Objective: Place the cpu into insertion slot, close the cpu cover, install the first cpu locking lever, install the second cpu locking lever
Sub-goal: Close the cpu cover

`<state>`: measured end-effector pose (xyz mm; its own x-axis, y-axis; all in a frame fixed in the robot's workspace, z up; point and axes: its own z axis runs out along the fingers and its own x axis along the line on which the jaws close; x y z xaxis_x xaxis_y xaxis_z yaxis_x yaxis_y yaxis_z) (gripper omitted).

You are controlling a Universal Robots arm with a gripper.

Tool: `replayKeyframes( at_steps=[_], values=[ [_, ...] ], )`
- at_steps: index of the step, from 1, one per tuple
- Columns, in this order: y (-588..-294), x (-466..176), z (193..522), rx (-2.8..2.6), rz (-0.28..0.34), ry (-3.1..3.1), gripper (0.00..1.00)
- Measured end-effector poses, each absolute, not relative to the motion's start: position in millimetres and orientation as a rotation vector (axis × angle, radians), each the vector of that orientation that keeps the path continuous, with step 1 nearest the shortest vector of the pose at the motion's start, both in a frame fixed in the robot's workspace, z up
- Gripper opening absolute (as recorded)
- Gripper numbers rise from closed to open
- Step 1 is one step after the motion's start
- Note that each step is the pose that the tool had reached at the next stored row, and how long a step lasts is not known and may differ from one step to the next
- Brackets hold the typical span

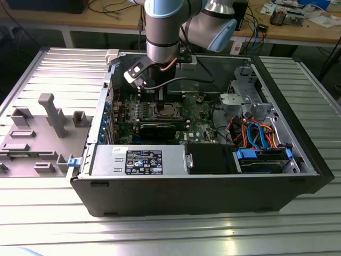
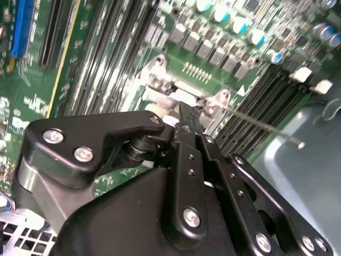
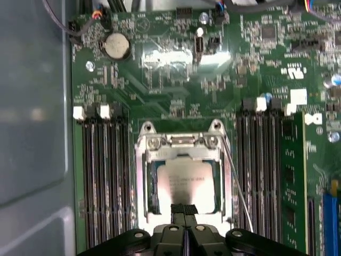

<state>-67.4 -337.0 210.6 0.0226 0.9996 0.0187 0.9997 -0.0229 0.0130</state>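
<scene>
The cpu [image 3: 186, 184] lies flat in the socket [image 1: 162, 111] on the green motherboard, its silvery-grey top facing up. The cpu cover [image 3: 143, 181], a silvery frame with a square window, lies down around it. My gripper [image 3: 185, 209] is shut, its two black fingers pressed together, with the tips at the cover's edge beside the cpu. In the second wrist view the gripper [image 2: 187, 111] reaches down to the socket's metal corner [image 2: 160, 80]. A thin wire locking lever [image 3: 237, 184] slants loose along one side of the socket, and its free end [image 2: 300, 144] sticks out over the memory slots.
The motherboard sits in an open black computer case [image 1: 298, 160] on a ribbed metal table. Memory slots [image 3: 104, 181] flank the socket on both sides. A power supply [image 1: 141, 160], bundled cables [image 1: 256, 133] and a grey fixture [image 1: 50, 114] on the exterior view's left lie nearby.
</scene>
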Motion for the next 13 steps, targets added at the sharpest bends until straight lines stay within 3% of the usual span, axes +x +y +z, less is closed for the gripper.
replayKeyframes(
  at_steps=[13],
  values=[
    [-337.9,-56.0,210.6,-2.16,-0.035,-2.275,0.11]
  ],
)
